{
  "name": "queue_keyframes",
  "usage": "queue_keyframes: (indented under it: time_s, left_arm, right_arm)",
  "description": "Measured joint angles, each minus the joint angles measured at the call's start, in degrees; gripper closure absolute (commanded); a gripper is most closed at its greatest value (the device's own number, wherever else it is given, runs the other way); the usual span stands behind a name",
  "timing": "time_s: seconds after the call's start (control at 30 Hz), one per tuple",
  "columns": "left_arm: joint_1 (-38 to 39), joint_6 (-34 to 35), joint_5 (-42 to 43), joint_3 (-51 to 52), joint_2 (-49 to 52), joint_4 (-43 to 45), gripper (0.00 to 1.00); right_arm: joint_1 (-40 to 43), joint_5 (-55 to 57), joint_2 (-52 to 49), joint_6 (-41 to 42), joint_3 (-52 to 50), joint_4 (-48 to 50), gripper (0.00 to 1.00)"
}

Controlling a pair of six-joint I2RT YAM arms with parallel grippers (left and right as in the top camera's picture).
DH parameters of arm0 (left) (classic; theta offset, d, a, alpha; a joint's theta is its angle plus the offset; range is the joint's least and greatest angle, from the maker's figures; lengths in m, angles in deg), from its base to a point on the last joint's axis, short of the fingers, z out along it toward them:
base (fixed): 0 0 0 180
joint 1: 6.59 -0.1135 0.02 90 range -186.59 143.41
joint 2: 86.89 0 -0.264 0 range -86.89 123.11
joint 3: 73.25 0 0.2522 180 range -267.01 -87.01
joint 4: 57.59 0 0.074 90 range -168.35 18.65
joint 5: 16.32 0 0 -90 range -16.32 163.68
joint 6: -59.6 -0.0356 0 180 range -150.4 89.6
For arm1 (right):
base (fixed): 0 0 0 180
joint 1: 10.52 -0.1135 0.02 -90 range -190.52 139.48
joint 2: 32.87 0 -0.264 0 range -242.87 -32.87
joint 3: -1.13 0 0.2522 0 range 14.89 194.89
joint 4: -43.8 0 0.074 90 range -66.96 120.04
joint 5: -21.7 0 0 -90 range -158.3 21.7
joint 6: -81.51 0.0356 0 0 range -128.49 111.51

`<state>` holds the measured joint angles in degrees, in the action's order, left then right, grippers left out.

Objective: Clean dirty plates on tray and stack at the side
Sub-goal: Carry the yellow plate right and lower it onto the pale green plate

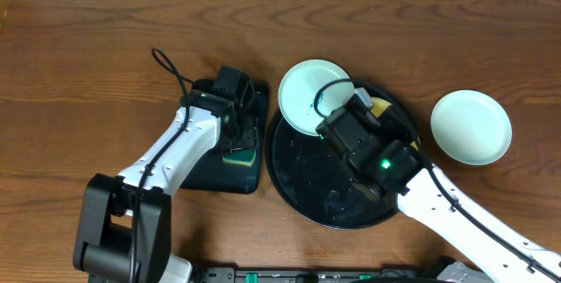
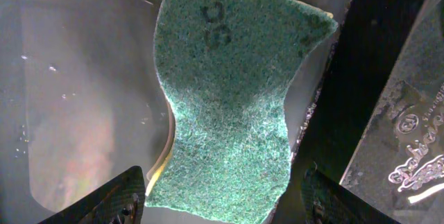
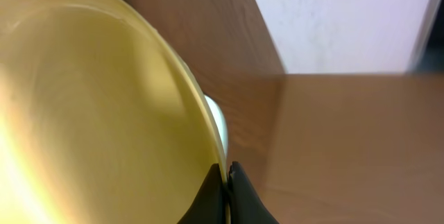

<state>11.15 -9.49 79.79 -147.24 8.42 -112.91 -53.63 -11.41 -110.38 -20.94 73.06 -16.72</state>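
Note:
A yellow plate (image 3: 90, 106) has its rim pinched by my shut right gripper (image 3: 226, 182); from above, only a sliver of this yellow plate (image 1: 379, 106) shows under the gripper, over the round black tray (image 1: 302, 182). A mint plate with a teal smudge (image 1: 311, 95) rests on the tray's upper-left rim. A second mint plate (image 1: 471, 126) lies on the table to the right. My left gripper (image 2: 225, 207) is open, its fingertips (image 2: 118, 200) on either side of the near end of a green sponge (image 2: 232, 99).
The sponge (image 1: 238, 153) lies in a small rectangular black tray (image 1: 210, 169) left of the round tray. A black cable (image 1: 171, 68) loops behind the left arm. The table's far edge meets a white wall.

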Motion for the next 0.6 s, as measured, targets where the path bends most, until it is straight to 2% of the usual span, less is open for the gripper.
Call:
queue_keyframes:
  time_s: [0.13, 0.23, 0.37, 0.5, 0.6]
  left_arm:
    - [0.0, 0.0, 0.0, 0.0, 0.0, 0.0, 0.27]
    - [0.0, 0.0, 0.0, 0.0, 0.0, 0.0, 0.27]
    - [0.0, 0.0, 0.0, 0.1, 0.0, 0.0, 0.27]
    - [0.0, 0.0, 0.0, 0.2, 0.0, 0.0, 0.27]
    - [0.0, 0.0, 0.0, 0.2, 0.0, 0.0, 0.27]
  right_arm:
    - [3.1, -5.2, 0.0, 11.3, 0.0, 1.4, 0.99]
    - [13.1, -16.1, 0.0, 22.4, 0.0, 3.7, 0.99]
    - [27.3, -32.3, 0.0, 27.1, 0.1, 8.2, 0.99]
    - [41.9, -50.7, 0.0, 29.0, 0.1, 12.4, 0.99]
    - [50.6, -60.0, 0.0, 29.8, 0.1, 13.6, 0.99]
